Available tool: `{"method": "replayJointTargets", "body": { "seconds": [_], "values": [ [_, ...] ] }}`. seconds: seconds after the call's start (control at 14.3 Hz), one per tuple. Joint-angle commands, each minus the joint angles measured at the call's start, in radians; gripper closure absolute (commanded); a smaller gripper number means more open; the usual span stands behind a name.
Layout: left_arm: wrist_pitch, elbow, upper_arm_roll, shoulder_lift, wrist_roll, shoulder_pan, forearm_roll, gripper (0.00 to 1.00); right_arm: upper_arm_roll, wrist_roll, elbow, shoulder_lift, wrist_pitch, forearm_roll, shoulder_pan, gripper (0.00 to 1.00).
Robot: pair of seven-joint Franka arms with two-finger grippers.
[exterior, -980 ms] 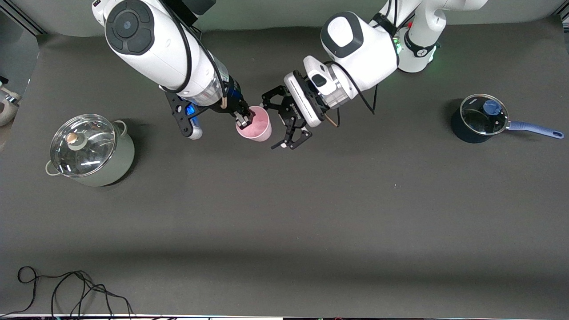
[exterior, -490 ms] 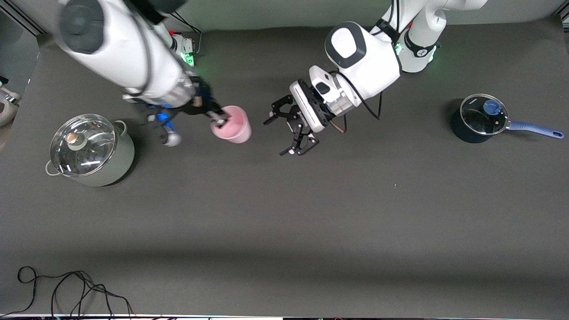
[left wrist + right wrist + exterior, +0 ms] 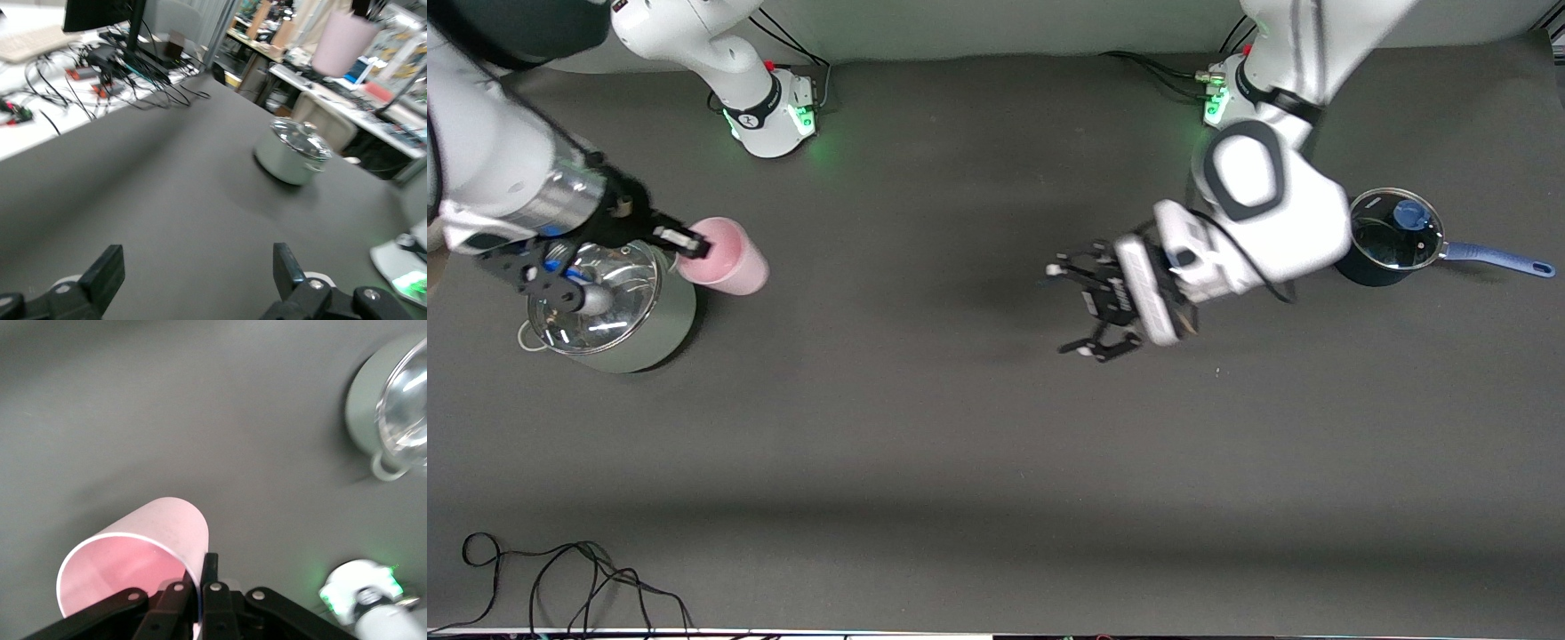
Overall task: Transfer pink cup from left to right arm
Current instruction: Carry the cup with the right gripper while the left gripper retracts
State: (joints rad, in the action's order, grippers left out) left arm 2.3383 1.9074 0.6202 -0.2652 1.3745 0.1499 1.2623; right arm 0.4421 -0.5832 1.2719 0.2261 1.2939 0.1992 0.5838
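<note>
The pink cup (image 3: 725, 258) hangs in the air, tilted, beside the green pot (image 3: 640, 342). My right gripper (image 3: 687, 240) is shut on its rim, one finger inside and one outside, as the right wrist view shows on the cup (image 3: 143, 553) and gripper (image 3: 202, 570). My left gripper (image 3: 1069, 308) is open and empty over bare table, well apart from the cup, toward the left arm's end. In the left wrist view its fingers (image 3: 110, 267) stand wide apart, and the cup (image 3: 340, 43) shows far off above the pot (image 3: 293, 157).
The green pot with a glass lid stands at the right arm's end, partly under my right wrist; it also shows in the right wrist view (image 3: 363, 407). A blue saucepan (image 3: 1392, 231) with a lid stands by the left arm. A black cable (image 3: 560, 578) lies at the table's near edge.
My right arm has carried the cup from the table's middle to beside the green pot. My left gripper, open, has drawn away toward the blue saucepan.
</note>
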Motion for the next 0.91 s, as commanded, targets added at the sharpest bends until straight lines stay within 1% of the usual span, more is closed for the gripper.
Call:
{"method": "replayJointTargets", "body": {
  "seconds": [0.0, 0.14, 0.35, 0.49, 0.63, 0.84],
  "values": [
    [-0.251, -0.030, 0.013, 0.003, -0.219, 0.144, -0.204, 0.01, 0.074, 0.161, 0.122, -0.036, 0.054, -0.030, 0.019, 1.00],
    [-0.458, -0.082, 0.013, -0.017, -0.367, 0.247, -0.328, 0.01, 0.139, 0.267, 0.225, -0.045, 0.140, -0.026, 0.021, 1.00],
    [-0.699, -0.148, 0.010, -0.017, -0.533, 0.348, -0.614, 0.01, 0.158, 0.318, 0.372, -0.060, 0.306, -0.026, 0.021, 1.00],
    [-0.839, -0.217, 0.004, -0.016, -0.686, 0.370, -0.801, 0.01, 0.161, 0.348, 0.475, -0.059, 0.427, -0.026, 0.021, 1.00],
    [-0.927, -0.290, -0.007, -0.017, -0.806, 0.388, -0.921, 0.01, 0.161, 0.359, 0.578, -0.051, 0.546, -0.026, 0.021, 1.00],
    [-0.962, -0.349, -0.010, -0.002, -0.886, 0.395, -1.082, 0.00, 0.161, 0.359, 0.725, -0.034, 0.733, -0.024, 0.021, 1.00]
  ]
}}
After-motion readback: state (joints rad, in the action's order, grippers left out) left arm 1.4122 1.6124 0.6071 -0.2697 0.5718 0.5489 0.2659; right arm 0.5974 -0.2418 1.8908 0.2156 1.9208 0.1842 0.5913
